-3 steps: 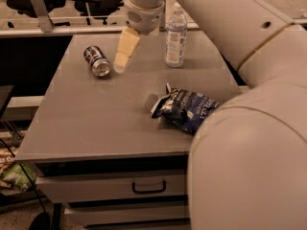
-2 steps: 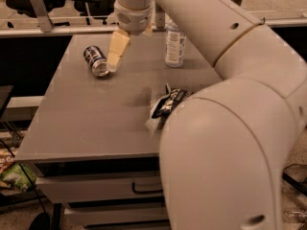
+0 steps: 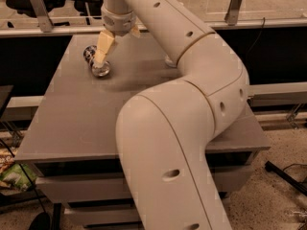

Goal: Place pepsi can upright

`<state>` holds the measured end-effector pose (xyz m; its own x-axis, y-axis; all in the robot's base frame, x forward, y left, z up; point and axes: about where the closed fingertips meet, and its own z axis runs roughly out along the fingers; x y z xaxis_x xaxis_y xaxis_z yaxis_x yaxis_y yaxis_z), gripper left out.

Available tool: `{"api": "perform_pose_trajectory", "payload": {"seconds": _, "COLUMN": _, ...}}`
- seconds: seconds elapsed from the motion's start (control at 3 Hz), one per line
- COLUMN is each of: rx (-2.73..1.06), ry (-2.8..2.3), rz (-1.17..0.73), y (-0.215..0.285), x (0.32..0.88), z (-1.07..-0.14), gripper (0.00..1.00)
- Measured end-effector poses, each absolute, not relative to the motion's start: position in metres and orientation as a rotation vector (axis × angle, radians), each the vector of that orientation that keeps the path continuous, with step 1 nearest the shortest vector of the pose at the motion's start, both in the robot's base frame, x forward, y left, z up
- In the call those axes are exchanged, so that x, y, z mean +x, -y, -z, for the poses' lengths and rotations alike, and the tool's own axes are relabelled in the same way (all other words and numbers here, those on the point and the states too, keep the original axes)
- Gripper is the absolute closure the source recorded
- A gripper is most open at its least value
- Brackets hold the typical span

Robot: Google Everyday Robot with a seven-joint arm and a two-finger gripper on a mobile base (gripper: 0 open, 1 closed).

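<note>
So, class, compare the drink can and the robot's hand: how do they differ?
The can is dark with a shiny silver end; the hand is pale cream. The can lies on its side on the table; the hand points down at it from above. Both are toward the table's far end.

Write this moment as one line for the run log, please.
gripper: low, at pepsi can | pepsi can: lying on its side on table, near far left corner | task: not yet done
</note>
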<state>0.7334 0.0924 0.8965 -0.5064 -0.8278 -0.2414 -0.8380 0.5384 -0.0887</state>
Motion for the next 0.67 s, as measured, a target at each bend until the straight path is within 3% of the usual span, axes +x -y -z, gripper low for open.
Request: {"api": "perform_pose_trajectory", "payload": {"seconds": 0.67, "rx": -1.350, "ry": -2.511, "rz": -0.051, "y": -0.1011, "x": 0.7453, "z": -0.8922, "gripper": 0.00}}
